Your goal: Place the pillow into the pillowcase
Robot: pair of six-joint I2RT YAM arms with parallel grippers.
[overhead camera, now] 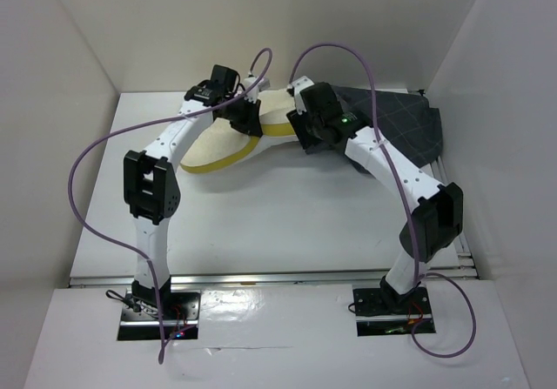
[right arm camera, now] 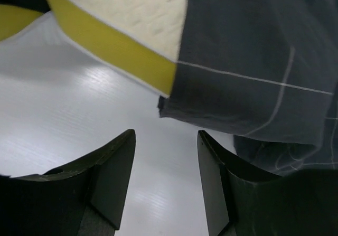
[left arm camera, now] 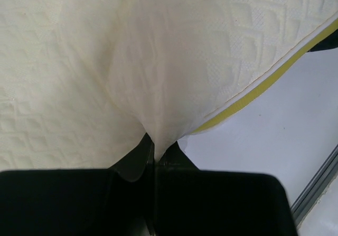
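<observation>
While the pillow lay at the far middle of the table, its right end sat inside the mouth of the pillowcase, which spread off toward the far right corner. Most of the pillow was out in the open, cream top up, with its yellow band running along the near edge. The hem of the case crossed both the cream top and the band, so only that end was covered.

The left gripper was pinched tight on a fold of the pillow's quilted cover, close to the band (the cloth rose in a small peak between the jaws). Its arm reached in from the left over the pillow's far side.

The right gripper stood with its jaws well apart and nothing between them. It hung over bare table just short of the corner of the hem, and in the wrist view neither jaw touched the cloth. From above, it sat where pillow and case met, the arm crossing over the case's near left part.
</observation>
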